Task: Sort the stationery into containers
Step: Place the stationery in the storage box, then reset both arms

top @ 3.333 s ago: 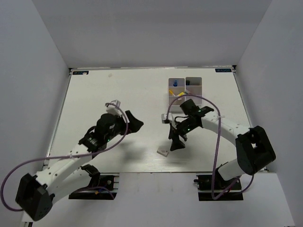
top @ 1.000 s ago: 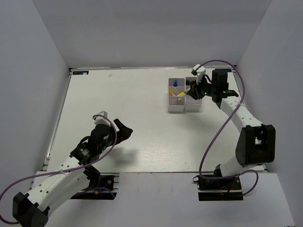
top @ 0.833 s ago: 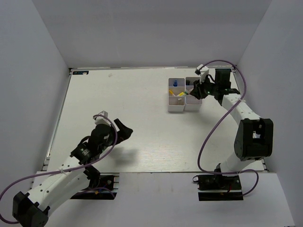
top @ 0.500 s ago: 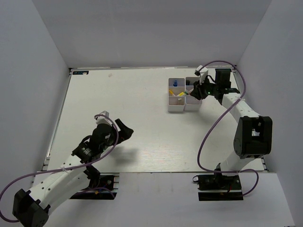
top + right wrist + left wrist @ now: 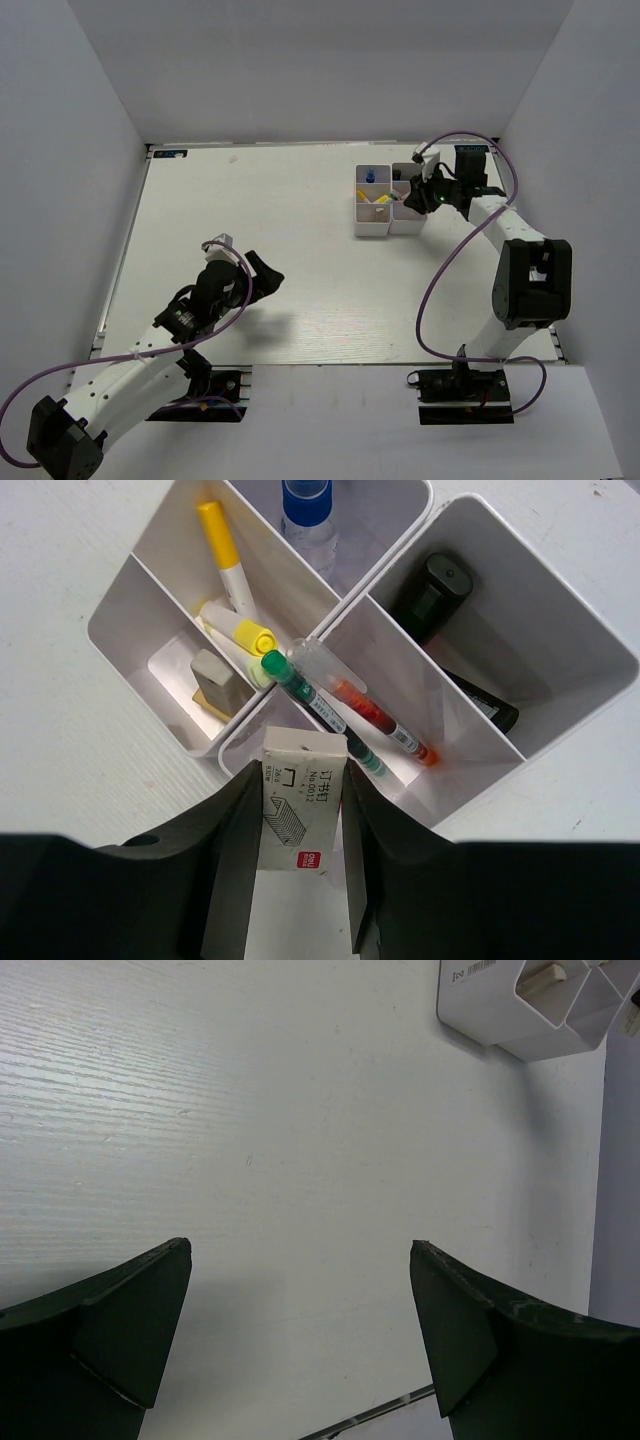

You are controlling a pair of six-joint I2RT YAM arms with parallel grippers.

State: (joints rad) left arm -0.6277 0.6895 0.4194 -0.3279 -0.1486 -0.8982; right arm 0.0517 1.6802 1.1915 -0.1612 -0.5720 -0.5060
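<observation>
In the right wrist view my right gripper is shut on a small white staple box and holds it just above the near corner of the containers. Inside the white bins lie a blue-capped bottle, a yellow pen, a grey eraser, a green pen, a red pen and black markers. From above, the right gripper hangs at the containers. My left gripper stands open and holds nothing, low over the bare table.
The white table is walled in by grey panels on three sides. In the left wrist view the containers show at the top right corner, far from the left fingers. Purple cables loop off both arms.
A few seconds ago the right gripper was low near a white box at the table's front; now it holds it at the bins. Over the last second it barely shifted; the left arm stayed.
</observation>
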